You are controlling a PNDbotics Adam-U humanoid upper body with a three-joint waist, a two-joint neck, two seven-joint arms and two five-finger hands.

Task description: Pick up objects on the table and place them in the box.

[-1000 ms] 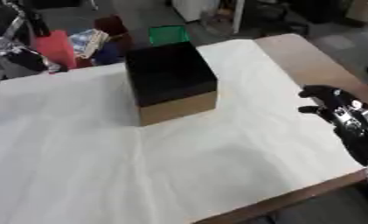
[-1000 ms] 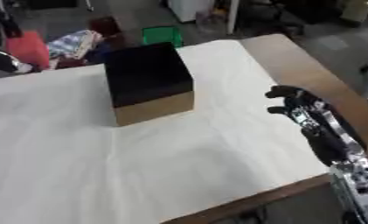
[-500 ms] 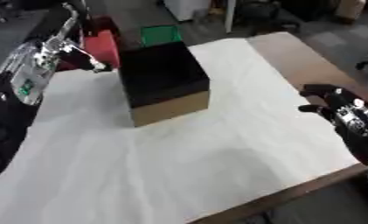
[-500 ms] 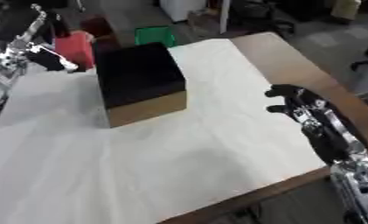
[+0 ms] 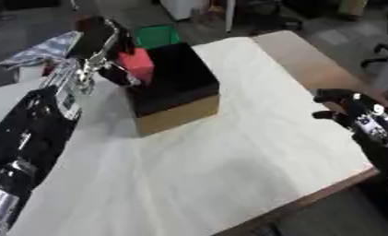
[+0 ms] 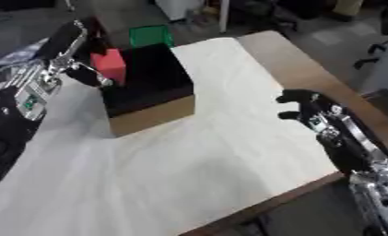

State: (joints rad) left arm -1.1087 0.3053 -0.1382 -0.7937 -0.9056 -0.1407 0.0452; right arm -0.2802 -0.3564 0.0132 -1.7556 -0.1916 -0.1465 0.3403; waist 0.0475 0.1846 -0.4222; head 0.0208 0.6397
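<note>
Landmark: the box, black inside with tan cardboard sides, sitting on a table covered in white cloth.

Left arm reaches in from the near left and stretches up along the box's left side. Left hand is raised at the box's far-left corner, fingers curled round a red block. The block hangs just over the box's left rim, tilted, partly above the dark interior; whether it touches the rim cannot be told.

Right hand hovers well to the right of the box, near the table's right edge, forearm trailing back toward the near right corner. Fingers bent in a slack half-curl, holding nothing.

A green bin on the floor just beyond the box.
</note>
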